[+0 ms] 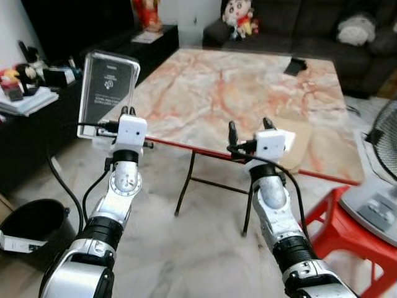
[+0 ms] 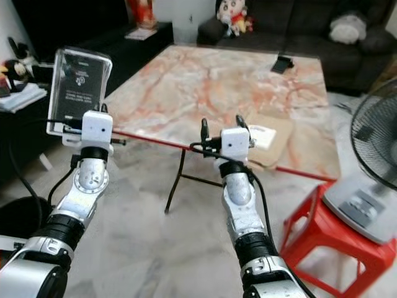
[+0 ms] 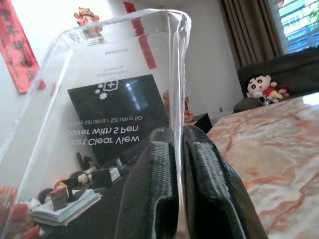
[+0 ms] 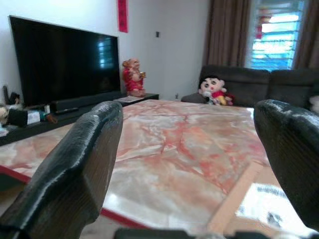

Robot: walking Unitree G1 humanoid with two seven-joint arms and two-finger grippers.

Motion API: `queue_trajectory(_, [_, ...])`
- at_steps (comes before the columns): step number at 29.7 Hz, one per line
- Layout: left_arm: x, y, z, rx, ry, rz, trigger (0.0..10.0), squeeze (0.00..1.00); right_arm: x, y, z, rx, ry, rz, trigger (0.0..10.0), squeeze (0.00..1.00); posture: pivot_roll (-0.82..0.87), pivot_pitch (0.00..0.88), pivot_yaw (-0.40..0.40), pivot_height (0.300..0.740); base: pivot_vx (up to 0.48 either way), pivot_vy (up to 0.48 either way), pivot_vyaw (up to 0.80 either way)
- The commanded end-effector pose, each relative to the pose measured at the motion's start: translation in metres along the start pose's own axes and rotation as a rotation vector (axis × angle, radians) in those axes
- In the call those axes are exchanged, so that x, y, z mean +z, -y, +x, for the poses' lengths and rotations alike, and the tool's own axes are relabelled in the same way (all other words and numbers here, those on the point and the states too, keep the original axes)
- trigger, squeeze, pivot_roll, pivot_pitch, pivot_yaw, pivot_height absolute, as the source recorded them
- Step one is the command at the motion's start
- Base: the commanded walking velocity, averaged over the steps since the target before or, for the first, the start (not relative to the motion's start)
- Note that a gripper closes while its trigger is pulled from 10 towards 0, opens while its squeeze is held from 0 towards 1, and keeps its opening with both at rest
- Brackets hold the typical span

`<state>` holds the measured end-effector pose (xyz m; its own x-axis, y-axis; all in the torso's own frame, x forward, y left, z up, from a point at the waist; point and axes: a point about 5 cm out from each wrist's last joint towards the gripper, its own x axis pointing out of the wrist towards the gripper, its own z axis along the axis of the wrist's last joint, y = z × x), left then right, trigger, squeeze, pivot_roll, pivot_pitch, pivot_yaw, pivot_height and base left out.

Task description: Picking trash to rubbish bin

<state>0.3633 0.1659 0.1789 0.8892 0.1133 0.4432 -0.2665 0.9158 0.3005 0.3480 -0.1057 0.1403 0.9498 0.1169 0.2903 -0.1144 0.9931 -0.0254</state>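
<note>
left gripper (image 1: 127, 112) clamped on edge of clear plastic package (image 1: 110, 87), held upright, left of table (image 1: 248, 81). right gripper (image 1: 250, 128) spread wide, empty, at near table edge. black bin (image 1: 31, 220) on floor, near left. step in hand: carry to bin. keep grip firm; thin plastic likely slippery. turn left, lower over bin mouth, then release.

A round black rubbish bin (image 1: 34, 217) on the floor is partly cut off by the picture's edge, and mirrored lettering on the clear plastic phone-case package (image 3: 107, 124) is partly unreadable.
</note>
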Motion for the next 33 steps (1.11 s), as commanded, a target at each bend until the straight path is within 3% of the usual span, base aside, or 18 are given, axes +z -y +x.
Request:
queue_trajectory(1, [-0.009,0.000,-0.001,0.000,-0.068,-0.014,10.0,0.00,-0.013,0.007,-0.004,-0.021,-0.078,0.042,10.0,0.00,-0.10,0.000,0.003,0.740,0.000,0.000,0.00])
queue_trajectory(3, [-0.021,-0.001,-0.005,-0.014,-0.129,-0.014,10.0,0.00,-0.029,0.013,-0.012,-0.042,-0.160,0.086,10.0,0.00,-0.10,0.000,0.002,0.740,0.000,0.000,0.00])
queue_trajectory(6, [-0.051,-0.005,-0.020,-0.045,-0.306,-0.055,10.0,0.00,-0.067,0.026,-0.037,-0.095,-0.373,0.168,10.0,0.00,-0.10,0.010,-0.003,0.740,0.000,0.000,0.00])
queue_trajectory(11, [-0.082,-0.007,-0.045,-0.099,-0.496,-0.103,10.0,0.00,-0.103,0.040,-0.078,-0.151,-0.594,0.163,10.0,0.00,-0.10,0.016,-0.008,0.740,0.000,0.000,0.00])
queue_trajectory(15, [-0.110,0.005,-0.085,-0.274,-0.679,-0.080,10.0,0.00,-0.134,0.046,-0.130,-0.175,-0.817,0.158,10.0,0.00,-0.09,0.025,-0.013,0.740,0.000,0.000,0.00])
queue_trajectory(19, [-0.128,0.004,-0.115,-0.275,-0.818,-0.076,10.0,0.00,-0.149,0.047,-0.166,-0.172,-0.963,0.145,10.0,0.00,-0.09,0.031,-0.013,0.740,0.000,0.000,0.00])
queue_trajectory(22, [-0.130,0.004,-0.118,-0.279,-0.839,-0.086,10.0,0.00,-0.151,0.048,-0.170,-0.172,-0.983,0.154,10.0,0.00,-0.09,0.031,-0.013,0.740,0.000,0.000,0.00])
queue_trajectory(23, [-0.140,0.003,-0.139,-0.276,-0.929,-0.066,10.0,0.00,-0.157,0.049,-0.190,-0.197,-1.053,0.155,10.0,0.00,-0.08,0.035,-0.017,0.740,0.000,0.000,0.00])
queue_trajectory(24, [-0.152,0.001,-0.173,-0.292,-1.059,-0.019,10.0,0.00,-0.164,0.050,-0.221,-0.233,-1.152,0.168,10.0,0.00,-0.08,0.039,-0.016,0.740,0.000,0.000,0.53])
queue_trajectory(25, [-0.155,0.001,-0.183,-0.306,-1.095,0.000,10.0,0.00,-0.165,0.050,-0.229,-0.242,-1.177,0.177,10.0,0.00,-0.08,0.039,-0.016,0.740,0.000,0.000,0.53])
queue_trajectory(28, [-0.158,0.003,-0.200,-0.382,-1.123,0.066,10.0,0.00,-0.167,0.049,-0.241,-0.246,-1.207,0.175,10.0,0.00,-0.09,0.042,-0.015,0.740,0.000,0.000,0.78])
queue_trajectory(33, [-0.161,0.003,-0.212,-0.396,-1.162,0.084,10.0,0.00,-0.168,0.046,-0.245,-0.232,-1.219,0.172,10.0,0.00,-0.09,0.049,-0.009,0.740,0.000,0.000,0.80])
